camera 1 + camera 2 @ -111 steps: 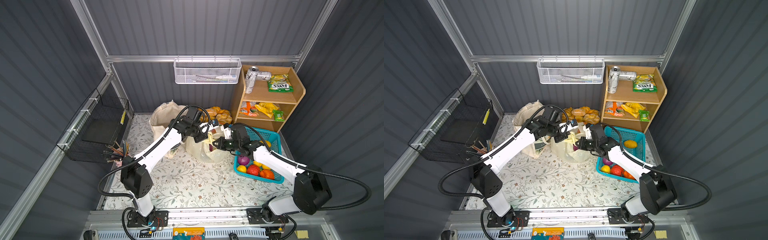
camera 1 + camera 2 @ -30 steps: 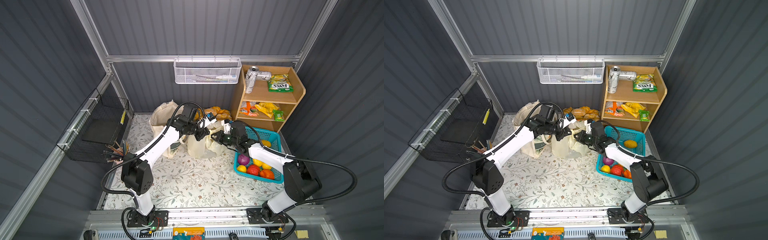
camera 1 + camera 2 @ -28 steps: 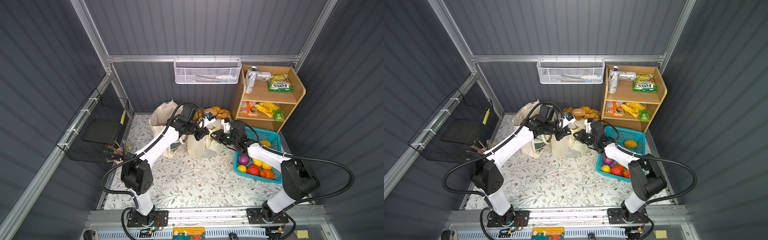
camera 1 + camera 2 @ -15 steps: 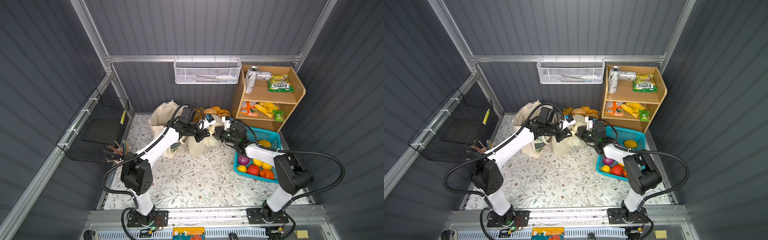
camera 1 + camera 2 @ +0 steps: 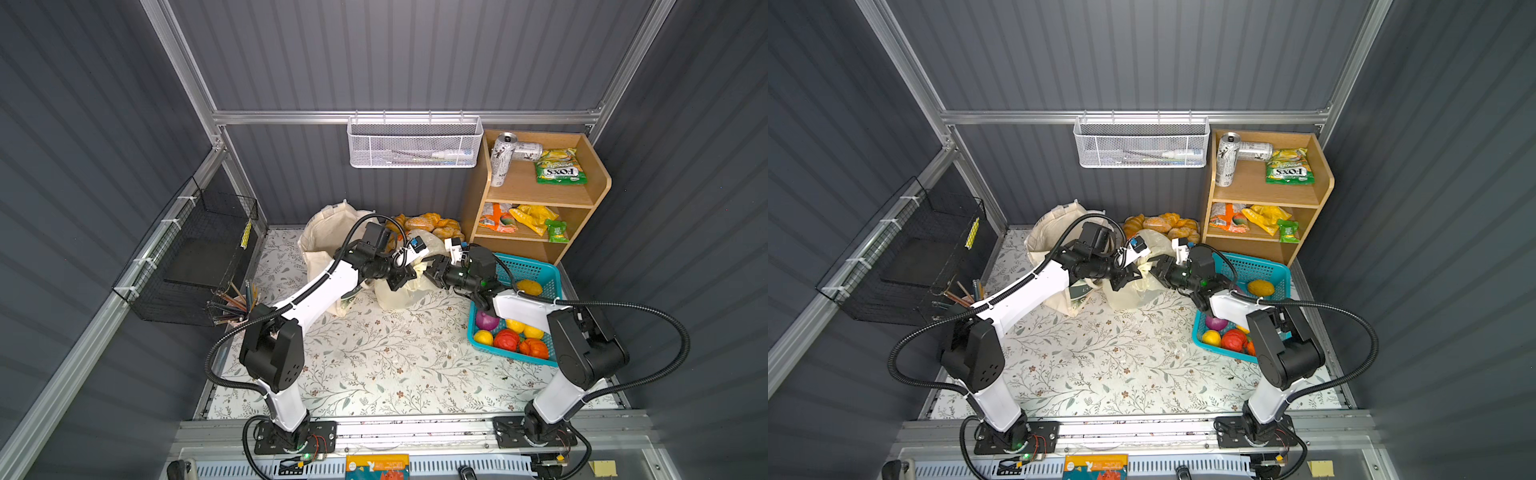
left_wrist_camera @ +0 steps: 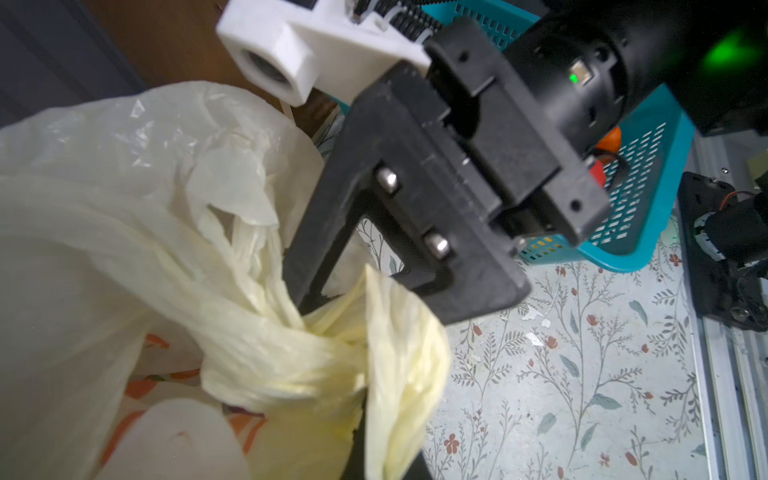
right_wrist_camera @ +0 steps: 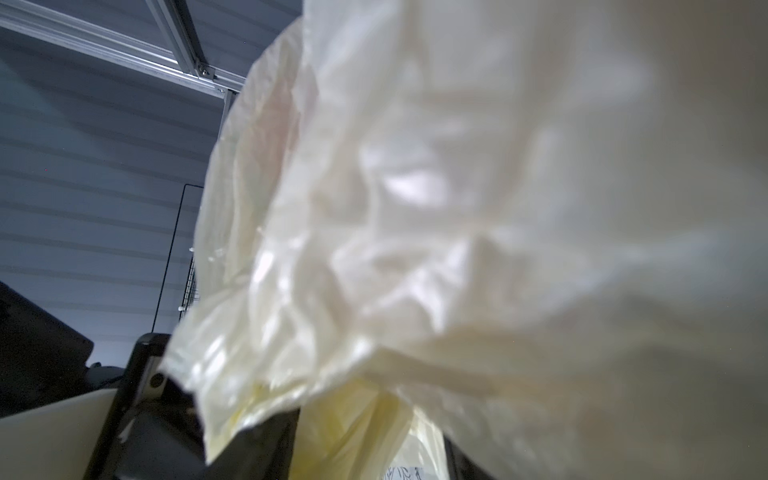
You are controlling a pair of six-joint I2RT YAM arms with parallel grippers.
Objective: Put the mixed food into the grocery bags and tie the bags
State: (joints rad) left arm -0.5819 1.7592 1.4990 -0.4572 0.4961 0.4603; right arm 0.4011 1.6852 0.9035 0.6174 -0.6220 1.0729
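The cream-yellow plastic grocery bag (image 5: pixel 398 293) (image 5: pixel 1130 293) stands on the floral mat, its handles twisted into a knot (image 6: pixel 286 361). My left gripper (image 5: pixel 401 279) (image 6: pixel 374 436) is shut on one handle end (image 6: pixel 399 365) just past the knot. My right gripper (image 5: pixel 431 271) (image 7: pixel 365 449) faces it from the other side, jaws open, with a loose yellow strand between its fingers (image 7: pixel 257 449). An orange packet (image 6: pixel 145 382) shows through the bag. The beige canvas tote (image 5: pixel 328 237) stands behind my left arm. A purple onion (image 5: pixel 486 321) lies in the turquoise basket (image 5: pixel 536 270).
Croissants (image 5: pixel 428 224) lie at the back wall. A wooden shelf (image 5: pixel 540 195) at the back right holds cans and snack packets. The basket also holds yellow and red toy produce under my right forearm. A black wire rack (image 5: pixel 199 257) with pencils hangs on the left wall.
My right gripper has gone from shut on the bag's handle to open, and that arm has moved a little toward the back wall. My left gripper has opened and shut again.
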